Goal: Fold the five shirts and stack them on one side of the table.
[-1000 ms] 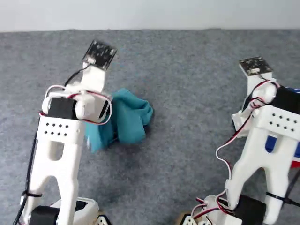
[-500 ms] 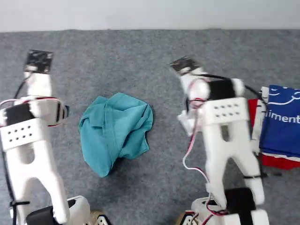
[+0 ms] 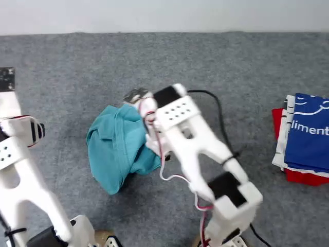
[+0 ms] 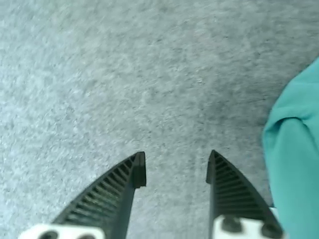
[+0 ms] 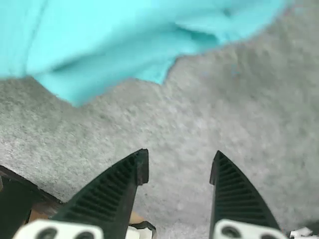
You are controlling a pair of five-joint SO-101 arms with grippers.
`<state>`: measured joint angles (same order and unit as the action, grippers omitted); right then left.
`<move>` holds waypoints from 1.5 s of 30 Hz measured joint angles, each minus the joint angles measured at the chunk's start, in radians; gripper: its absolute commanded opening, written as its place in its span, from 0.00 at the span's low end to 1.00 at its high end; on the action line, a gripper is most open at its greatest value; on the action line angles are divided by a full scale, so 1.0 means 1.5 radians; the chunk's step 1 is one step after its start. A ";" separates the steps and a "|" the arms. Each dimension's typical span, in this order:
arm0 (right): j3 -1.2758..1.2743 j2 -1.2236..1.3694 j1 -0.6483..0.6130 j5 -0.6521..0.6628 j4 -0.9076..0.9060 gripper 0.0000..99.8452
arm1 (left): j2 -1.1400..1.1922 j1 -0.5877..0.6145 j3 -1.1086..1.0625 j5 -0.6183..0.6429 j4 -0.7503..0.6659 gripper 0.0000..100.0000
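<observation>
The grey counter [image 3: 231, 77] carries both arms: the right arm [image 3: 200, 144] leans across the middle with its wrist end over the right edge of a crumpled teal shirt [image 3: 113, 149]. Its jaws stand apart above bare counter just beside the shirt's hem [image 5: 124, 35]. The left arm [image 3: 25, 180] stands at the counter's left edge, beside the shirt and not touching it, jaws likewise apart over bare counter. At the right edge, well apart from the teal shirt, lies a stack of folded shirts [image 3: 306, 139], blue on top, white under it and red at the bottom.
</observation>
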<state>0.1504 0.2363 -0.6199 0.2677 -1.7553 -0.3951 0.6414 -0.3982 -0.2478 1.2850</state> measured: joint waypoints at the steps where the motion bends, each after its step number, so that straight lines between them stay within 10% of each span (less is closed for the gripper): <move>1: 0.016 0.024 -0.012 0.000 0.000 0.21 | 0.000 0.004 0.000 0.000 0.000 0.20; 24: 0.293 0.408 -0.085 -0.015 0.004 0.21 | 0.000 0.063 0.000 -0.030 0.000 0.20; 32: 0.315 0.433 -0.082 -0.030 0.000 0.00 | 0.000 0.063 0.000 -0.030 0.000 0.20; 45: 0.299 0.343 0.003 0.027 -0.001 0.01 | 0.000 0.063 0.000 -0.030 0.000 0.20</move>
<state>0.5984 0.7503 -0.6153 0.3076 -1.7568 -0.3951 0.7365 -0.3982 -0.2923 1.2850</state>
